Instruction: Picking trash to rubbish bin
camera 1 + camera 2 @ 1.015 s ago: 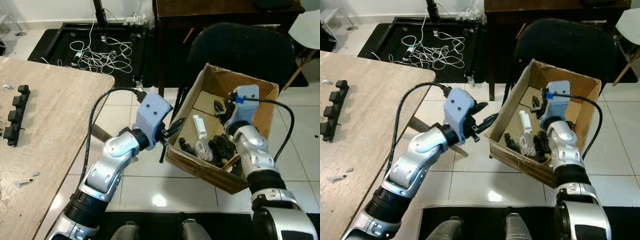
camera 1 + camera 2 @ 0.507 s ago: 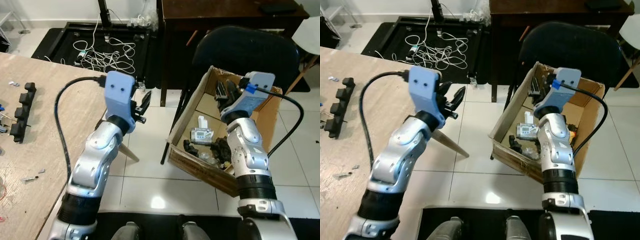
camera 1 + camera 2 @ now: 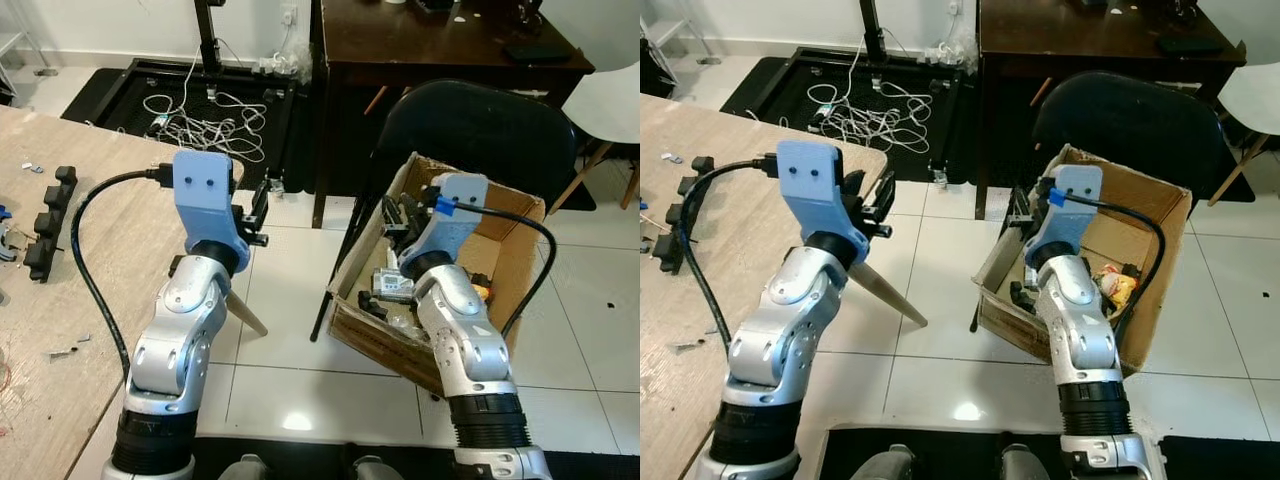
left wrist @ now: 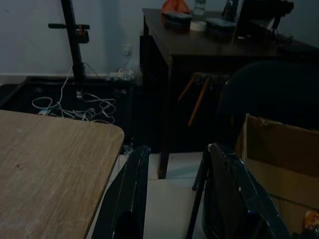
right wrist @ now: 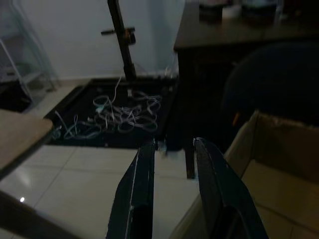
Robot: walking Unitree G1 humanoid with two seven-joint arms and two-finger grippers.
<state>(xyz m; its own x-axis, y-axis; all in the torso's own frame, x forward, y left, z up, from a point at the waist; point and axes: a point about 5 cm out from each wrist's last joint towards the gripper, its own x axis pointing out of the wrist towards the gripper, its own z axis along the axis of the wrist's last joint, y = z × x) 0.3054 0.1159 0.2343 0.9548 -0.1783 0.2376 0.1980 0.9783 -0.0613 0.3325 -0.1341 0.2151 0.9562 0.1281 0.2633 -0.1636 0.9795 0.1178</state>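
**Both grippers up and empty beside the box of trash**

We see the cardboard box that serves as the bin on the seat of a black chair, right of centre. Trash lies inside it: dark pieces, a pale device and a yellowish scrap near its right wall.

Our left gripper is raised over the floor just off the right edge of the wooden table. Its fingers stand apart with nothing between them.

Our right gripper sits above the box's near left wall, its fingers parted by a narrow gap and holding nothing.

On the table's far left lies a black segmented part. Far behind, white cables tangle on a black mat, beside a dark wooden desk.
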